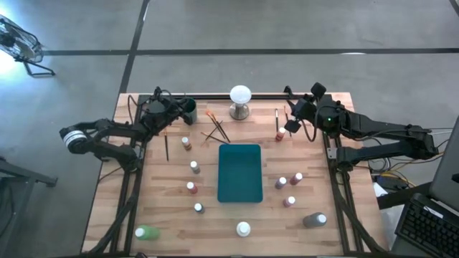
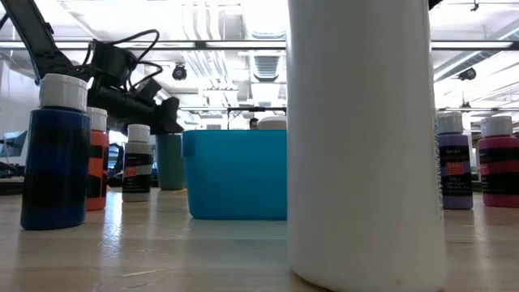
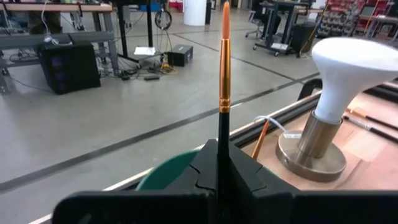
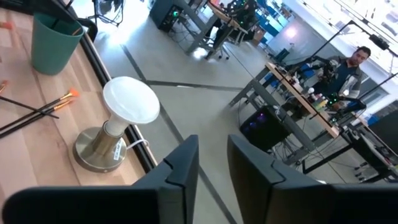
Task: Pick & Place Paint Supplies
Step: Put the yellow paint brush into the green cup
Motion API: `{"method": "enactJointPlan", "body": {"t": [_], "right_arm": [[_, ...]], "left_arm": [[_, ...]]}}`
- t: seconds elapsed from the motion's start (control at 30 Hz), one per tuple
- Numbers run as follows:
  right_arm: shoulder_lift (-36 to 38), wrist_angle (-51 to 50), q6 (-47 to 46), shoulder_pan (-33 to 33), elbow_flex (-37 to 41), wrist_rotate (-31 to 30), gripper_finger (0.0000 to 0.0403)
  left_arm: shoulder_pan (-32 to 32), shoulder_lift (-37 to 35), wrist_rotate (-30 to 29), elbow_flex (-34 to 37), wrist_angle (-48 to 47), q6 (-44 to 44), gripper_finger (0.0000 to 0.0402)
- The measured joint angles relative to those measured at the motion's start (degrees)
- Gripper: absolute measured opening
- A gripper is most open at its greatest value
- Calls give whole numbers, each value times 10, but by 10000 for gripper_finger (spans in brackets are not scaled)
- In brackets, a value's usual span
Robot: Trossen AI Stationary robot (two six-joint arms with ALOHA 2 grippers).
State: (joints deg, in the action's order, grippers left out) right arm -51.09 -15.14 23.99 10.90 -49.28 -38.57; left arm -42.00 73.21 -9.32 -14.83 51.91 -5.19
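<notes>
Up at the frame's upper left, the left gripper (image 1: 171,113) is clamped tight on a paintbrush (image 3: 224,74) beside the teal cup (image 1: 188,110). Centre: four brushes (image 1: 215,129) loose, teal tray (image 1: 240,173) bare, eleven bottles (image 1: 195,167) scattered around it — nearly everything left. Upper right, the right gripper (image 1: 292,126) hangs over a red bottle (image 1: 280,136), jaws parted, holding nothing.

arms: two dark jointed arms, black cables looped along them
left arm (image 1: 100,136): white band near base
right arm (image 1: 380,136): green light at wrist
</notes>
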Motion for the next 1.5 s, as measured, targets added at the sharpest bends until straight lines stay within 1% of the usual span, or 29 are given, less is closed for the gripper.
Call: {"method": "enactJointPlan", "body": {"t": [0.3, 0.37, 0.5, 0.77, 0.93, 1.07, 1.3, 1.5], "right_arm": [[0, 4, 2, 0, 0, 0, 70], [0, 4, 2, 0, 0, 0, 72], [0, 5, 2, 0, 0, 0, 84], [0, 5, 2, 0, 0, 0, 111], [0, 5, 2, 0, 0, 0, 125], [0, 5, 1, 0, 0, 0, 135], [0, 5, 2, 0, 0, -1, 151], [0, 4, 1, 0, 0, -1, 160]], "left_arm": [[0, 0, 0, 0, -8, 0, 11], [0, -1, 0, 0, -9, 0, 20], [0, -1, 0, 0, -9, -6, 35], [0, -1, 8, -2, -10, -6, 27], [0, -1, 8, -18, -14, -7, 34], [0, -3, 9, -35, -26, -5, 46], [0, -10, 28, -54, -89, -8, 78], [0, -47, 56, -61, -93, -20, 113]]}}
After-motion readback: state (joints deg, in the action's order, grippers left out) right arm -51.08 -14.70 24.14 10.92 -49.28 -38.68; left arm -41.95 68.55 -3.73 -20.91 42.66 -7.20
